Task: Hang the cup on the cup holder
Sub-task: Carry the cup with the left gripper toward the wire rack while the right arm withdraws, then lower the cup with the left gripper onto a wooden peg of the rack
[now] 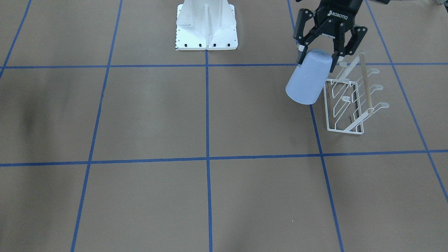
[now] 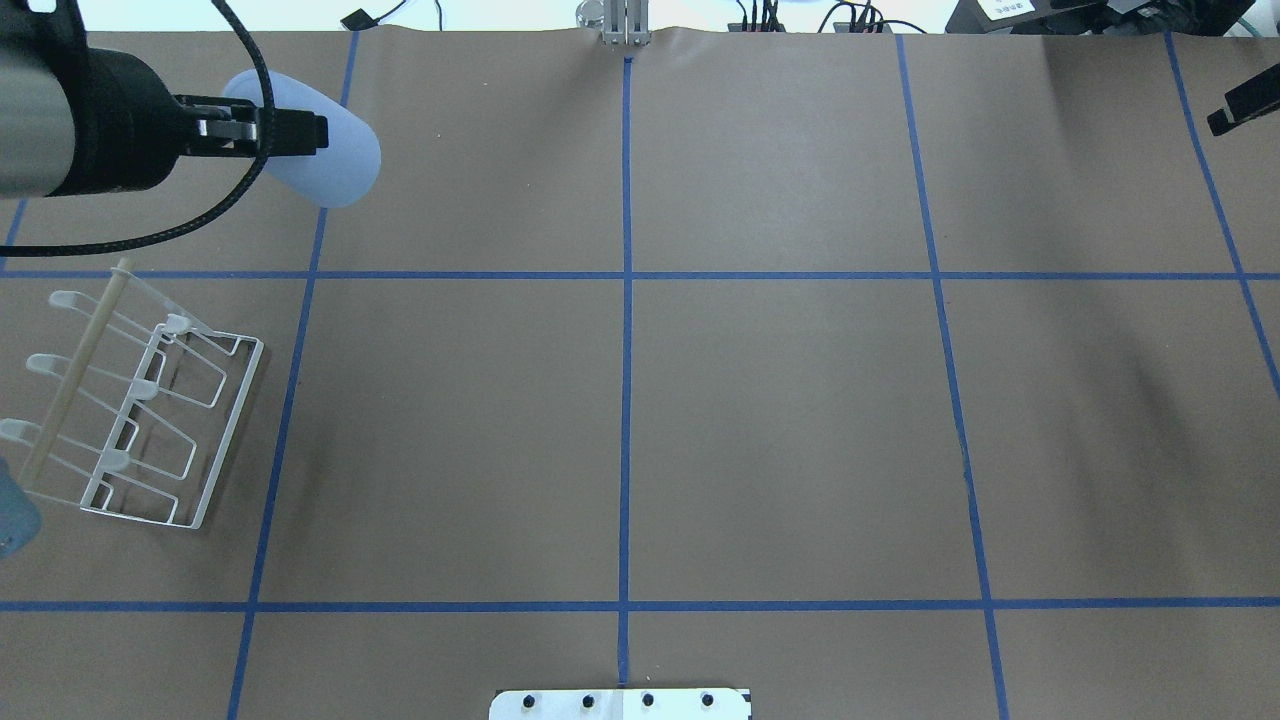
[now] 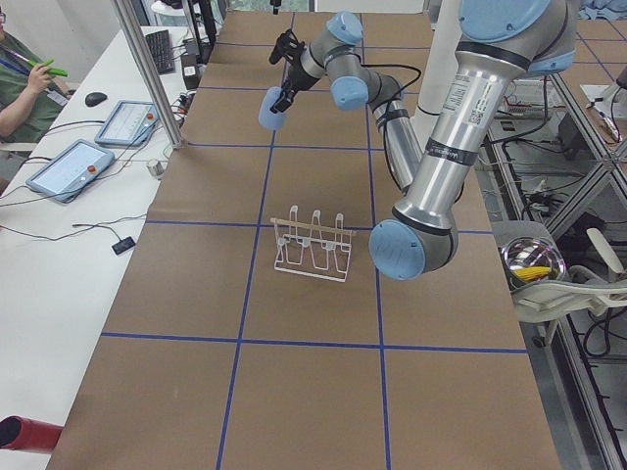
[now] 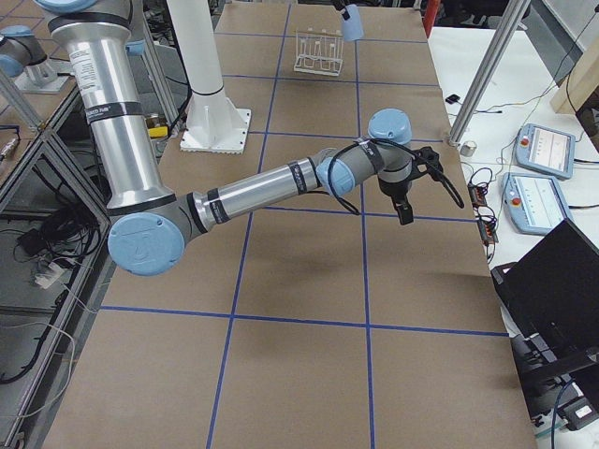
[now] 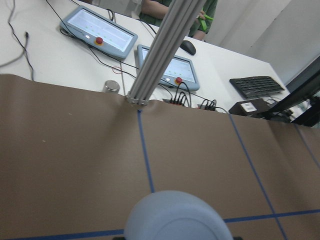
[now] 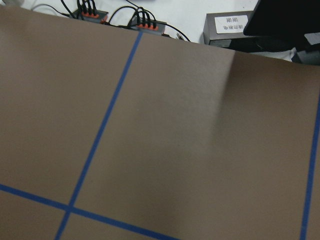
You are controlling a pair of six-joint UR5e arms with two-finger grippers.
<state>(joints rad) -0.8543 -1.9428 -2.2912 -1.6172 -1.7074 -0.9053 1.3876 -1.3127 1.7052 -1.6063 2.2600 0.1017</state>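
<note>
1. Exterior front-facing: the left gripper (image 1: 316, 58) is clamped on the narrow base end of the cup (image 1: 308, 82). The cup is tilted in the air with its mouth lowest, and sits on no prong of the cup holder (image 1: 344, 105).
2. Overhead exterior: the cup is carried beyond the holder's far end.
3. Exterior left: the cup is high above the table, well apart from the holder.
4. Exterior right: the right gripper (image 4: 423, 192) is far from the holder; its jaws are open.
5. Judgement: the cup looks light, stiff and smooth. The tapered base may slip, so the mouth should stay free for the prong.
</note>
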